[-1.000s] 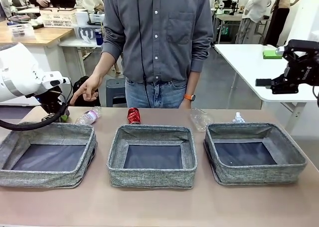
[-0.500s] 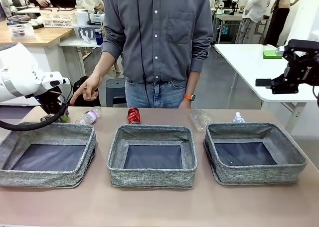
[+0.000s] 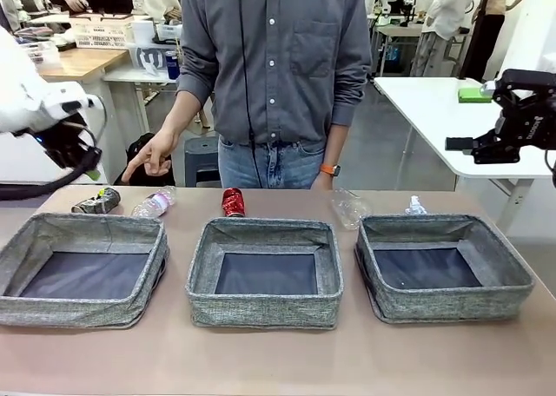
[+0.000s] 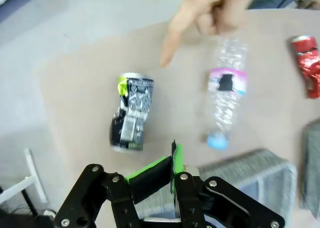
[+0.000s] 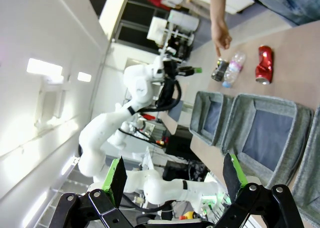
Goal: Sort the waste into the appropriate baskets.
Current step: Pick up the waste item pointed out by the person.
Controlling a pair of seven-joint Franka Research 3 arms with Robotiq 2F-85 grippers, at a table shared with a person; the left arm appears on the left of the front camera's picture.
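Left hand [image 4: 173,158] shut, seemingly empty.

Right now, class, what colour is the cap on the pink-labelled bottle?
The cap is light blue, clearest in the left wrist view.

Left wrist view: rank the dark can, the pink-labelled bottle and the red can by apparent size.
1. Pink-labelled bottle: longest.
2. Dark can: shorter, but wider.
3. Red can: looks smallest, though the picture's edge cuts part of it off, so this place is less sure.
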